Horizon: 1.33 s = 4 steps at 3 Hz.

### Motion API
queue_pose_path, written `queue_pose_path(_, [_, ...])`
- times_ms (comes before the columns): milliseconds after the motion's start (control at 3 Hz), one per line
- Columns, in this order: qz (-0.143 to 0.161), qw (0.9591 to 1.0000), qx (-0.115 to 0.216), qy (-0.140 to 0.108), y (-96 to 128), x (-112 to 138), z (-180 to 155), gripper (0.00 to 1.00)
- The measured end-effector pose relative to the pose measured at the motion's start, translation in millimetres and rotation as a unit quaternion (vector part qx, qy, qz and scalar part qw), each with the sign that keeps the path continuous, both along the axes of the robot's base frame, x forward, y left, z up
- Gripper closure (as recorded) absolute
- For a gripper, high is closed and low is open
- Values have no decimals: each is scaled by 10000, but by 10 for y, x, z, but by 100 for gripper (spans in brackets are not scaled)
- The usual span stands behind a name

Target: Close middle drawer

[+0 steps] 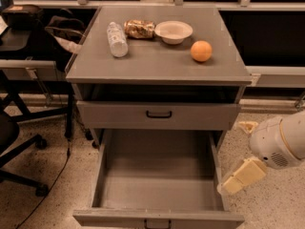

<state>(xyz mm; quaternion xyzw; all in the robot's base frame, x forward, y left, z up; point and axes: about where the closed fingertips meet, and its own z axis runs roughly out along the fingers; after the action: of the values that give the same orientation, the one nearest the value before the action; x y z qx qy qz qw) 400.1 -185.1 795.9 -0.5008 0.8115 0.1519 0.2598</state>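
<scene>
Middle drawer (157,175): pulled far out of the grey cabinet toward the camera, its tray bare, and its front lies along the bottom edge of the view.
Gripper (234,156): mine, low at the right, just beside the drawer's right wall and level with the front half of the tray.
Fingers (243,176): spread apart and holding nothing. One cream finger points down and left toward the drawer's front corner, the other shows as a small tip higher up.
Step in hand: I judge this to be the approach. The drawer is not yet pushed and I am at its side rather than in front of it.
Next move: I need to come round the front right corner, set my fingers against the flat front and press straight toward the cabinet. Pushing near the centre should keep the tray from skewing on its runners.
Upper drawer (119,114): sits above the open tray, its front and black handle facing me.
Counter (157,66): carries a lying water bottle (116,38), a drink can on its side, a white bowl (174,31) and an orange (201,51), all well away from my work.
Hidden: the frame cuts off the middle drawer's front face and most of its handle, and the lowest drawer lies out of sight beneath the tray. I cannot tell whether my lower finger touches the drawer wall. My arm runs off the right side.
</scene>
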Motion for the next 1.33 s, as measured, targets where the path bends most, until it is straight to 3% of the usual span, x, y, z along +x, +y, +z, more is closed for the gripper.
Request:
queue_pose_path(333, [-41, 9998, 56, 189, 16, -40, -291, 0])
queue_pose_path(667, [-153, 9983, 21, 567, -20, -18, -647, 0])
queue_pose_path(1333, [-130, 9992, -23, 368, 35, -78, -622, 0])
